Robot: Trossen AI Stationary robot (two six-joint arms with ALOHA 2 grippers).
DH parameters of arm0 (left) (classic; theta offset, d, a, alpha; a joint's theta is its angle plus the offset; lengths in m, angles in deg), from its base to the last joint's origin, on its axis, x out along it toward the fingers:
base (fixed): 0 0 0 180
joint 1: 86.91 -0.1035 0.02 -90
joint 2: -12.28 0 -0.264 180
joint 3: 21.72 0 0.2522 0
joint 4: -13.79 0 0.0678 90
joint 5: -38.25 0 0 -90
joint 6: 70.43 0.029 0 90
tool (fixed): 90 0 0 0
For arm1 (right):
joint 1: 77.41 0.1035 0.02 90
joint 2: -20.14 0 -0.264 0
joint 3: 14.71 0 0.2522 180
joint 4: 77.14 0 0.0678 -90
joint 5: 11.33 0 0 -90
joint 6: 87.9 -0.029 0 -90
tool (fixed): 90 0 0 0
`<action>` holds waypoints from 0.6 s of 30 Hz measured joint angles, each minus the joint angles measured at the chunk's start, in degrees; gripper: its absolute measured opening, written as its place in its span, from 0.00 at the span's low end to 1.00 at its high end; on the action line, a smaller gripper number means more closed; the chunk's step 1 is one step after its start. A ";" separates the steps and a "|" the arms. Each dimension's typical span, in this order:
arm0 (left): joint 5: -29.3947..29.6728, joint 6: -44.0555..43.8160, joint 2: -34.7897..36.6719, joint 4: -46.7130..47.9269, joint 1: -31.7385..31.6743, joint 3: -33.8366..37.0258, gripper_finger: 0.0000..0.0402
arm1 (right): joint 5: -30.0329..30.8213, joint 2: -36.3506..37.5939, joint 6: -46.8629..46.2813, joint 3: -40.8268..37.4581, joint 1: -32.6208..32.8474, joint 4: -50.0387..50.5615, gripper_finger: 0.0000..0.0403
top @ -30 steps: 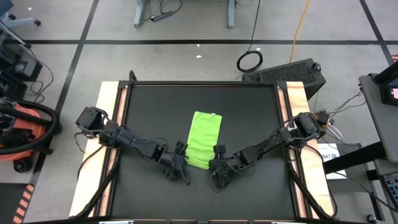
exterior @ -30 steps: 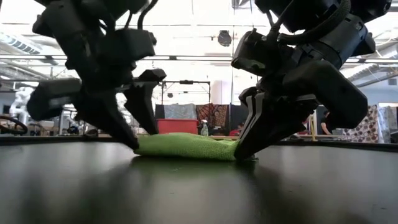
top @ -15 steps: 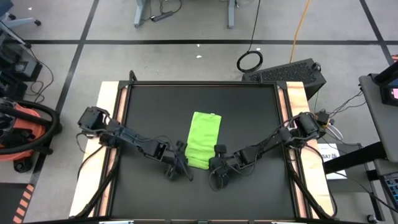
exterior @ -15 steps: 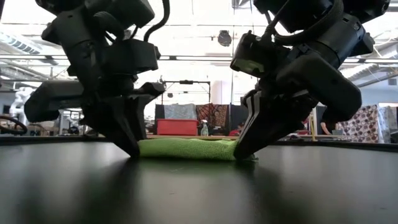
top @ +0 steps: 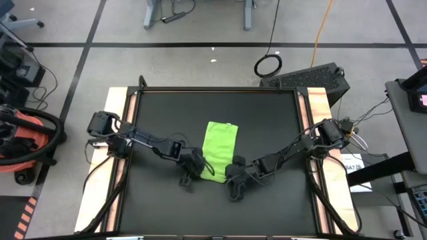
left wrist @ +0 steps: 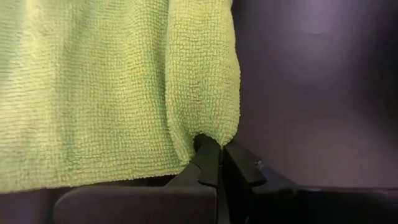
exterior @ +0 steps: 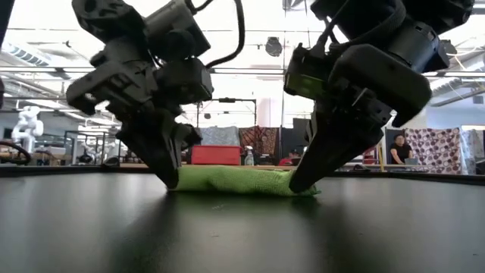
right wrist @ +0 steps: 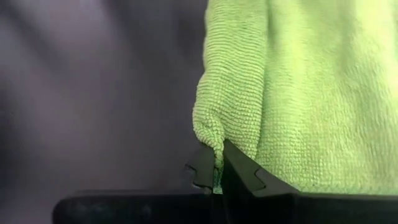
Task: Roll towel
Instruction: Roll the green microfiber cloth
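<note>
With both tools pinching near corners, towel [top: 219, 148] lies mid-table.

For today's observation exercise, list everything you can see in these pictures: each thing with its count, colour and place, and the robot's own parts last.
towel: one, lime green, lying flat at the middle of the table, both near corners pinched.
table: one, black top with pale wooden side edges, under both arms.
cable coil: one, black, on the floor beyond the table's far edge.
vacuum cleaner: one, orange and black, on the floor left of the table.
person: one, dark top, in the room behind the table.
left end effector: one, dark, shut on the towel's near left corner.
right end effector: one, dark, shut on the towel's near right corner.
</note>
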 joint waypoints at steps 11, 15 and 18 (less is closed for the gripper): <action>-15.02 -3.91 -0.08 -0.10 -6.74 0.10 0.01 | -0.24 2.61 -12.18 -9.28 -0.05 -16.59 0.01; -17.26 -6.04 -0.10 -0.51 -9.00 0.08 0.01 | -1.27 3.47 -17.03 -12.70 -0.23 -21.12 0.01; -18.20 -7.87 -0.72 -0.66 -10.33 0.03 0.01 | -3.47 3.48 -20.58 -14.17 -1.09 -23.21 0.01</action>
